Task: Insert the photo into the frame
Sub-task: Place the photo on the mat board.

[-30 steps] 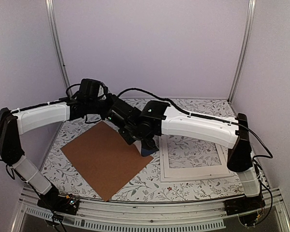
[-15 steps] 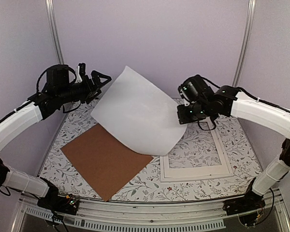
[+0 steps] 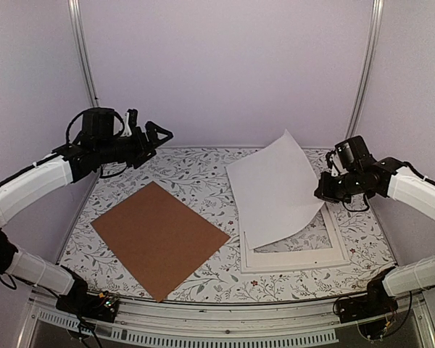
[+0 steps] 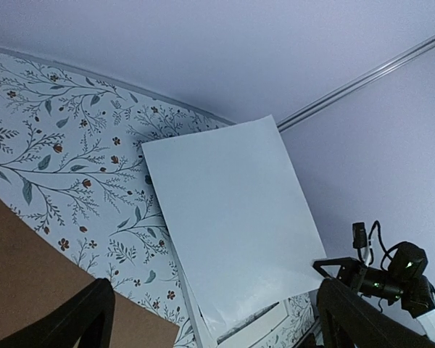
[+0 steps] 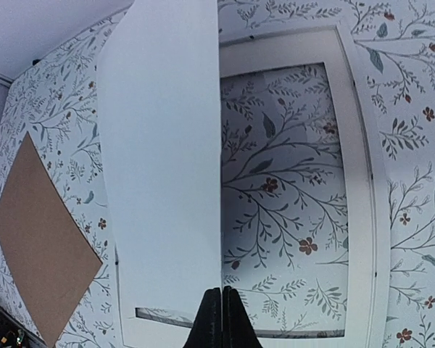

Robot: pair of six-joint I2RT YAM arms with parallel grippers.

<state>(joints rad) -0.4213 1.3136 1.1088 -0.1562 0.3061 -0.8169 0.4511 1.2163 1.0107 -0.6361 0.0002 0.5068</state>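
White on the side facing the overhead camera, the photo [image 3: 275, 190] is hanging tilted in the air at the right of the flower-patterned surface [image 3: 196, 174]. Its upper corner is pointing up towards the back wall and its lower corner is dipping over the left part of the frame [image 3: 293, 264]. The frame is lying flat on the surface. The right end effector [image 3: 322, 194] is pinching the photo's right edge, and the wrist view is showing its fingers [image 5: 212, 319] pressed together on the sheet. The left end effector [image 3: 159, 133] is hovering high at the back left with its fingers spread wide, gripping nothing. A brown board [image 3: 159, 238] is lying at an angle on the left of the surface, apart from the frame.
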